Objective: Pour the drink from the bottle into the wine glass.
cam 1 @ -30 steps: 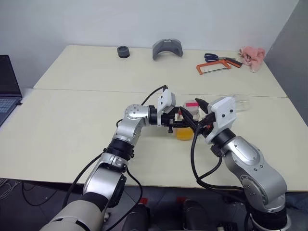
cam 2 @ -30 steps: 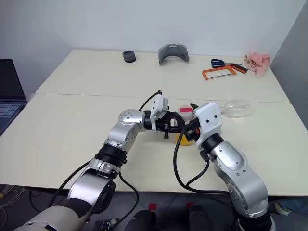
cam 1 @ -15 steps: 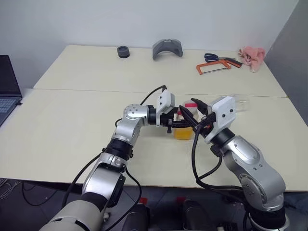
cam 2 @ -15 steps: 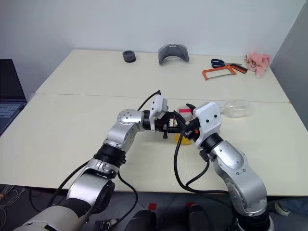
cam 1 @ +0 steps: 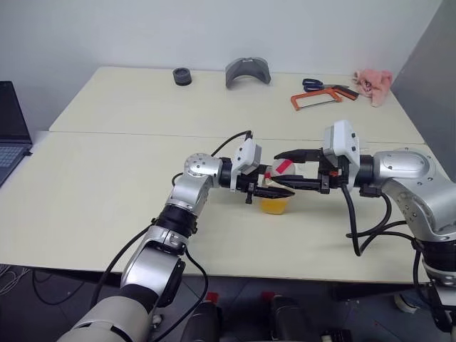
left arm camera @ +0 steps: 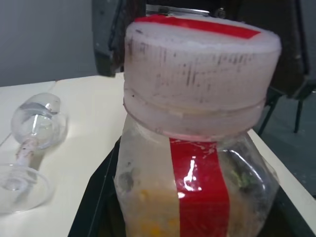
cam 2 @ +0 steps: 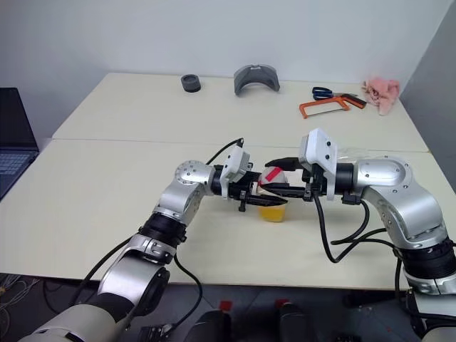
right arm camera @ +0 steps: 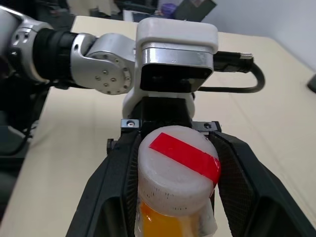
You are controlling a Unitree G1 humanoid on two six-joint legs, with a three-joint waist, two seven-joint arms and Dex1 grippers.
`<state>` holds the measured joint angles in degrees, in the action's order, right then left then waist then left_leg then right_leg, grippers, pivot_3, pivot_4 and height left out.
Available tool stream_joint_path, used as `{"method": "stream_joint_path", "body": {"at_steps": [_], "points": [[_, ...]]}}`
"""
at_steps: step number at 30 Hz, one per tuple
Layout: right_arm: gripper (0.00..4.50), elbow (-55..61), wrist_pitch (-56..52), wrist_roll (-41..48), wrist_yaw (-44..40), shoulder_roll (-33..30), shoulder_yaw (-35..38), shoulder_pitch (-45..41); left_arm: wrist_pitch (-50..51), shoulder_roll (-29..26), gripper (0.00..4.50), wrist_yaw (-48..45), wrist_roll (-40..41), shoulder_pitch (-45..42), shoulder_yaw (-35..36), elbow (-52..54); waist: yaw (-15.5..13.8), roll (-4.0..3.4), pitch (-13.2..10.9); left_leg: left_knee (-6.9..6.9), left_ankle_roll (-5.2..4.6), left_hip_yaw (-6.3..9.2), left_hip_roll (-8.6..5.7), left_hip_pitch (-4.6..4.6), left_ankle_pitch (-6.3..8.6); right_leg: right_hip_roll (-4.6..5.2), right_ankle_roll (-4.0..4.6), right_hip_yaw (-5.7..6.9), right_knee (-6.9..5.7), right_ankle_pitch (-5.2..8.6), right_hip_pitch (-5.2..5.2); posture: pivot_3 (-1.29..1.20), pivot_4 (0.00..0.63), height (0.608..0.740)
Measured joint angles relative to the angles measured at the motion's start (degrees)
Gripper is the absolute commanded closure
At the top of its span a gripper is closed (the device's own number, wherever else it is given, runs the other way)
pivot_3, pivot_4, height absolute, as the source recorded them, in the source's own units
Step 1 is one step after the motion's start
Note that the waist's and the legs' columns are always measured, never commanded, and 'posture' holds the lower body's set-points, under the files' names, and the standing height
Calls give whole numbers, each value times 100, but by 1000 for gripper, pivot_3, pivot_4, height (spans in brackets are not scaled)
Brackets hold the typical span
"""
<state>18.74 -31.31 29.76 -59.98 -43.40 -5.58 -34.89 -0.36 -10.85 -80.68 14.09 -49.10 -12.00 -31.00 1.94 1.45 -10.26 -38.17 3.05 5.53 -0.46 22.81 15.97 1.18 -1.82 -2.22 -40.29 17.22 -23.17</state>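
The bottle (left arm camera: 197, 187) is a small clear one with a red label strip, held a little above the table near its front middle. Orange drink (cam 1: 273, 206) fills its lower part. My left gripper (cam 2: 262, 202) reaches in from the left and is shut on the bottle's body. My right gripper (cam 1: 276, 169) comes in level from the right, and its two black fingers (right arm camera: 121, 182) are on either side of the white cap (right arm camera: 177, 158) with the red stripe. The wine glass (left arm camera: 29, 128) lies on its side on the table behind my right arm.
Two cream tables (cam 1: 107, 178) meet along a seam. At the back lie a black ring (cam 1: 182, 76), a grey curved part (cam 1: 248, 71), an orange hacksaw (cam 1: 320, 98), scissors (cam 1: 317, 84) and a pink cloth (cam 1: 374, 84). A laptop (cam 1: 11, 132) sits at the far left.
My right arm has swung out to the right and its gripper has turned to point left, level, with its fingers now around the cap. The left gripper and bottle have stayed put.
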Motion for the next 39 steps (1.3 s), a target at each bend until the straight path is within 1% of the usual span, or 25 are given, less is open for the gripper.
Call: {"method": "stream_joint_path", "body": {"at_steps": [1, 2, 4, 7, 8, 10, 12, 14, 17, 21, 28, 31, 35, 36, 39], "points": [[1664, 0, -21, -3, -7, -15, 1, 14, 29, -4, 2763, 4, 6, 5, 1, 4, 0, 0, 0, -2, 0, 3, 0, 0, 0, 1, 0, -3, 0, 0, 0, 0, 150, 740], [1241, 24, -59, 27, 10, -27, 34, 76, 70, -28, 2777, 16, 7, 6, 13, 4, 0, 0, 0, -2, 0, 7, -1, 0, 0, 2, 0, -5, 0, 0, -1, 0, 150, 740], [592, 151, -184, 115, 219, 19, 273, 338, 118, -62, 2786, 36, 31, 23, 64, 13, -11, 0, 0, -3, 1, 14, -1, 2, 0, 3, 0, -2, 0, 0, -1, 0, 150, 740], [586, 608, -449, 317, 788, 148, 723, 748, 137, -72, 2786, 135, 44, 58, 113, 21, -16, 0, 0, -3, 1, 20, -2, 4, 0, 6, 0, -3, -1, 0, -2, 0, 150, 740], [586, 984, -568, 402, 1134, 305, 921, 944, 139, -55, 2786, 158, 55, 64, 117, 23, -17, 1, 0, -2, 2, 27, -1, 5, -1, 5, 0, 0, -1, 0, -2, 0, 150, 740], [586, 1608, -721, 451, 1769, 654, 1017, 1280, 139, -22, 2786, 254, 61, 66, 123, 23, -8, 0, 0, 0, 2, 28, 0, 4, -1, 5, 0, -1, -1, 0, -3, 0, 150, 740], [586, 2205, -875, 307, 2536, 1090, 885, 1636, 129, -5, 2786, 314, 62, 66, 124, 21, 0, 0, 0, 0, 2, 26, 1, 2, -1, 3, 0, -4, -3, 0, -3, 0, 150, 740], [586, 2536, -964, 25, 3206, 1487, 579, 1834, 115, -2, 2786, 371, 62, 65, 124, 18, 8, -1, 1, -3, 3, 24, 0, -1, -1, 2, -1, -6, -8, 0, -3, 0, 150, 740], [586, 2698, -978, -512, 4036, 1964, 152, 1879, 98, 13, 2786, 378, 60, 65, 123, -10, 5, -1, 1, -6, 5, 24, -2, -2, -3, 1, -1, -6, -12, 0, -3, 0, 150, 740], [586, 2705, -975, -901, 4540, 2186, 73, 1941, 83, 36, 2787, 375, 59, 65, 123, -53, -5, -1, 1, -6, 9, 25, -4, 0, -5, 2, -1, -5, -10, 0, -3, 0, 150, 740], [586, 2696, -975, -1090, 4655, 2224, 70, 2104, -11, 99, 2787, 372, 54, 63, 120, -119, 7, -1, 1, -3, 3, 22, -2, -2, -1, -2, -1, -6, -9, 0, -3, 0, 150, 740], [1175, 2672, -975, -1087, 4643, 2262, 71, 2108, -13, 92, 2787, 373, 53, 63, 120, -119, 8, -1, 1, -3, 2, 21, -2, -2, -1, -2, -1, -6, -9, 0, -3, 0, 150, 740], [2540, 2646, -967, -1018, 4505, 2303, 23, 2107, -13, 87, 2787, 379, 50, 61, 120, -119, 7, -1, 1, -3, 2, 22, -3, -2, -1, -2, -1, -5, -9, 0, -3, 0, 150, 740], [2661, 2629, -947, -994, 4446, 2273, 33, 2104, -13, 85, 2787, 377, 48, 61, 119, -119, 7, -1, 1, -3, 2, 21, -3, -2, -1, -2, -1, -6, -9, 0, -3, 0, 150, 740], [2657, 2509, -874, -808, 3977, 1870, 175, 1990, -14, 86, 2788, 351, 41, 62, 104, -113, 4, -1, 1, -3, 1, 20, -4, -2, -1, -1, -1, -6, -8, 0, -2, 0, 150, 740]]}}
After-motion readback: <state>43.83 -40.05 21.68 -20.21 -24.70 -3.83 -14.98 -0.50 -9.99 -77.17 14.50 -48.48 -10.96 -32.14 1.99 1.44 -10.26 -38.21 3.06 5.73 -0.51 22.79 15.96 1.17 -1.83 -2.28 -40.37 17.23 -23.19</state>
